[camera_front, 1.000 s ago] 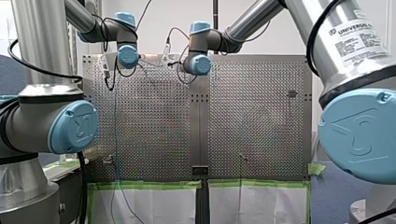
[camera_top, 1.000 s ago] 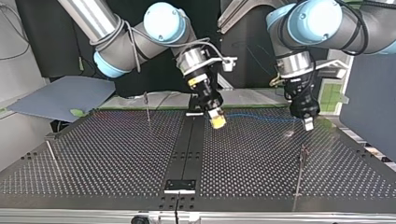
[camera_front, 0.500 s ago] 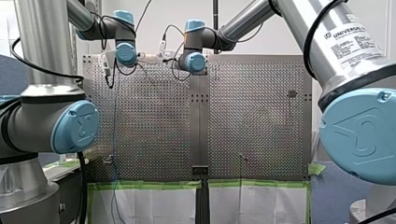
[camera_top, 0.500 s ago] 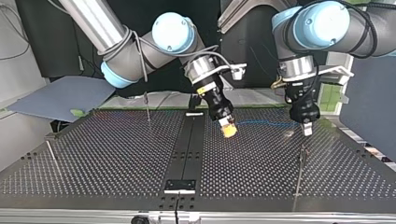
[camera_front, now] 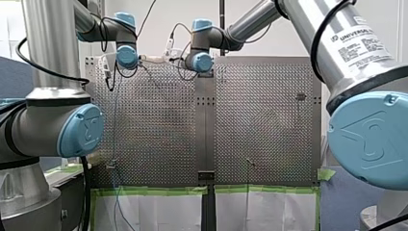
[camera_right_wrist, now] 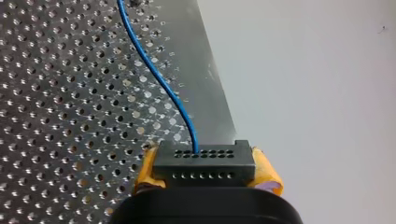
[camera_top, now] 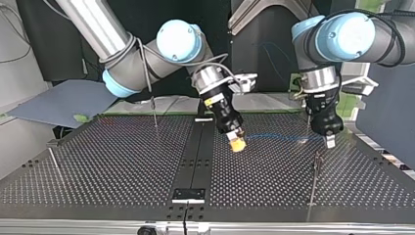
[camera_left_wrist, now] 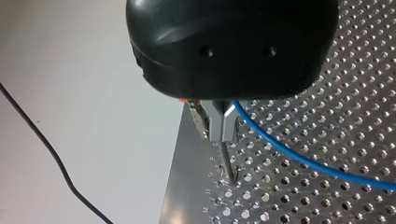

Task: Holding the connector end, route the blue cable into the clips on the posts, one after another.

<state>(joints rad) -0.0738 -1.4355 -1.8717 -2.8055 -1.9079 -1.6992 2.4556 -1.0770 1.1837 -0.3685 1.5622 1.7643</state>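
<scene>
In the right wrist view my right gripper point(camera_right_wrist: 208, 175) has its yellow pads shut on a black connector block point(camera_right_wrist: 205, 163), and the blue cable point(camera_right_wrist: 159, 79) leaves the block over the perforated plate. In the top view this gripper point(camera_top: 237, 143) hangs well above the plate near the middle. The blue cable point(camera_top: 279, 137) runs from it to my left gripper point(camera_top: 330, 142) at the view's right. The metal fingers of my left gripper point(camera_left_wrist: 222, 126) are shut, with the blue cable point(camera_left_wrist: 289, 156) coming out beside them. A thin post point(camera_left_wrist: 229, 165) stands just ahead of the fingertips.
Thin clip posts stand on the plate in the top view: one point(camera_top: 315, 181) near my left gripper, one point(camera_top: 154, 110) at the far left, one point(camera_top: 53, 159) at the left edge. In the front view the cable point(camera_front: 114, 125) hangs down past the table's near edge.
In the top view both grippers have moved right and toward the near edge. The cable span between them came along, and both grips stayed the same.
</scene>
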